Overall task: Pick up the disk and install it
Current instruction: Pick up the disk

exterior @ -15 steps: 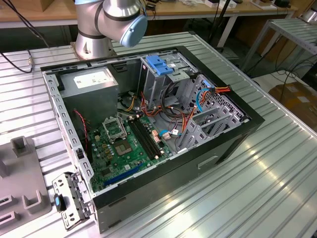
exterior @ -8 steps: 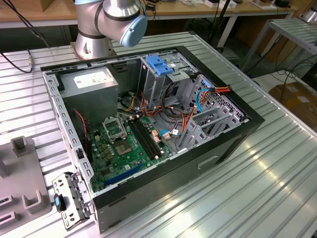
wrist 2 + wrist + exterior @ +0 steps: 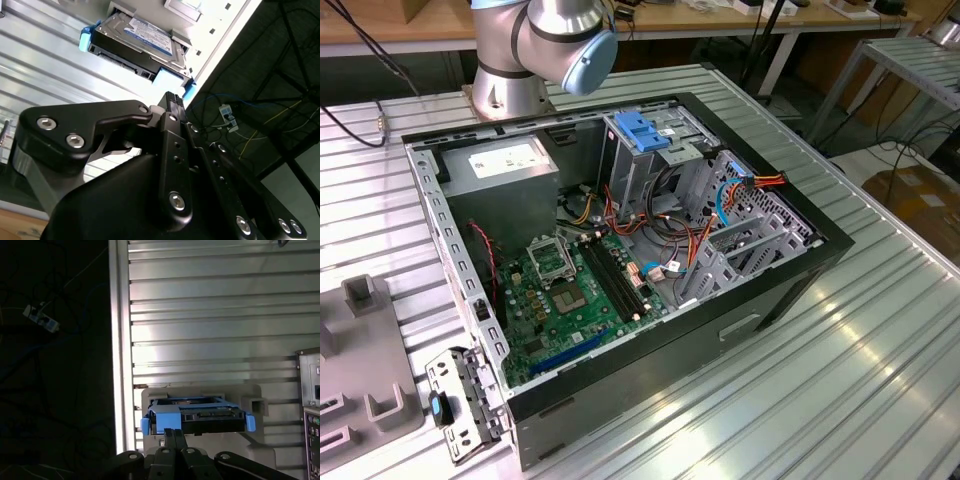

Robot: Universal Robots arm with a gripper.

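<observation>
hovering beside a flat silver-metal, blue-framed disk (image 3: pixel 200 415)
black claw (image 3: pixel 174 431) closed and empty; disk lies in a pale grey holder (image 3: pixel 252 405)

Ribbed metal table (image 3: pixel 880 380) bears open computer case (image 3: pixel 670 372), grey fixtures (image 3: pixel 375 405).

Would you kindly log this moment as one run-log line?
stage: pre-grasp | claw: shut, empty, near disk | disk: seated in grey holder on table, not picked
</observation>
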